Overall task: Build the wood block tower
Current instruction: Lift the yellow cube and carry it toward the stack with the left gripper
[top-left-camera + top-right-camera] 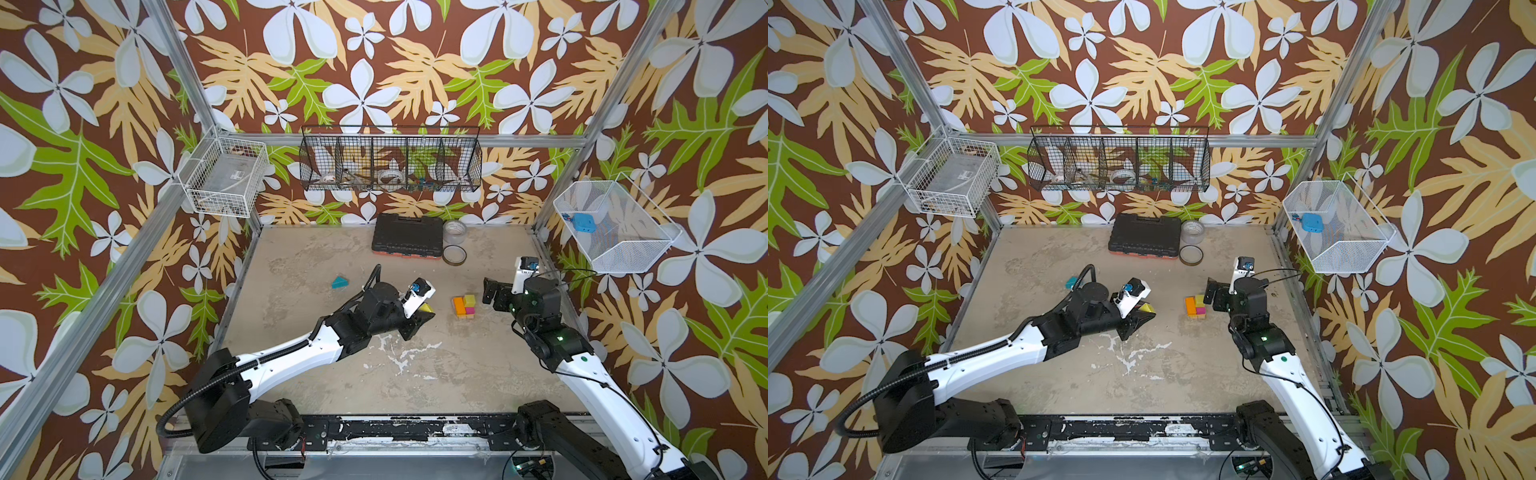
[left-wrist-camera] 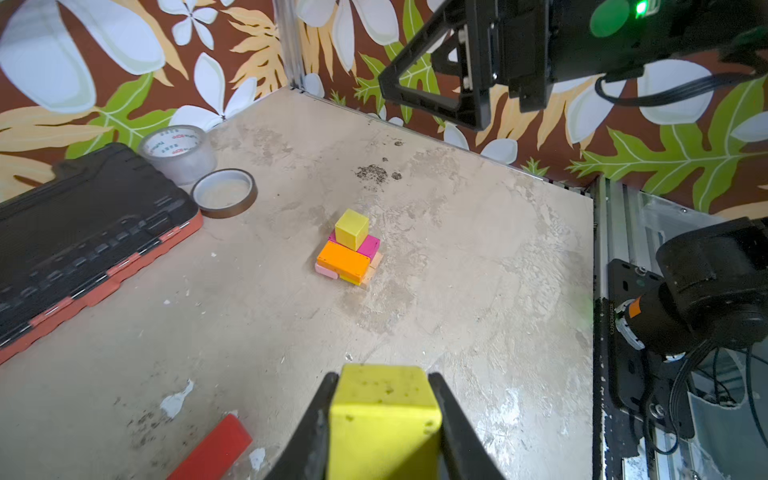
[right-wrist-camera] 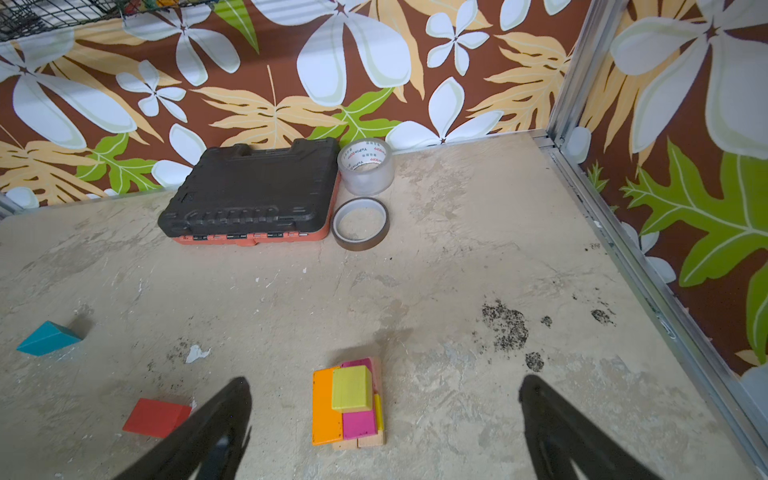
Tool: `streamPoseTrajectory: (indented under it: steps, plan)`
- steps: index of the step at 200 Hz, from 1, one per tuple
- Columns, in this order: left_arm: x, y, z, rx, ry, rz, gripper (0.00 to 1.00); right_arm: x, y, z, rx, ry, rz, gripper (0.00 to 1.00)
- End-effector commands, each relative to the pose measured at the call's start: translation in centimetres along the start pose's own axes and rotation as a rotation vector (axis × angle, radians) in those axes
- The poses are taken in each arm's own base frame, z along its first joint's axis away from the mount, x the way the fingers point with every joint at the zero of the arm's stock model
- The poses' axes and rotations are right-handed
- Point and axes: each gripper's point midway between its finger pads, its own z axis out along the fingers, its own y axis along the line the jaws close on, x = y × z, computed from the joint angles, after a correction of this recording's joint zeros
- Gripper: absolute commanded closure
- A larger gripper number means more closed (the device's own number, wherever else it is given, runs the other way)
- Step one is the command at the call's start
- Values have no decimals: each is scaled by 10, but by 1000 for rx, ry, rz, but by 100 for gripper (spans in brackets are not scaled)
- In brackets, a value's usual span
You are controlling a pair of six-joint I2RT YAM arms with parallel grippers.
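Left fingers (image 2: 316,419) pinching yellow cube (image 2: 384,415), raised over counter (image 3: 457,270) short of tower (image 2: 349,251); likely the next layer. Right fingers (image 3: 216,428) spread wide near tower, perhaps to steady it. Teal wedge (image 3: 48,338) and red brick (image 3: 156,417) lie loose; wedge probably saved for the peak.

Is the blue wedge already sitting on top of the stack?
No, the blue wedge lies by itself on the floor, well apart from the stack.

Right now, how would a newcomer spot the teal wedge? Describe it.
Find the black tool case at the back wall, then look nearer and left on the table. The teal wedge lies alone there, apart from the tower. It is the only blue-green, sloped piece; the others are boxy.
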Motion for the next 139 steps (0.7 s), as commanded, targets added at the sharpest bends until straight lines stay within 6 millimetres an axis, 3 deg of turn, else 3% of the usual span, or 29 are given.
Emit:
streamPoseTrajectory:
  steps: [1, 83, 118, 139]
  plan:
    - [15, -3, 19, 42, 97, 25, 100, -6, -2, 0, -17, -23, 31, 0]
    - [60, 3, 104, 80, 376, 50, 100, 9, -35, 18, 29, 50, 137, 0]
    - [58, 7, 123, 99, 412, 120, 100, 11, -39, 23, 42, 65, 150, 0]
    - [47, 7, 133, 121, 406, 159, 100, 10, -41, 23, 49, 61, 156, 0]
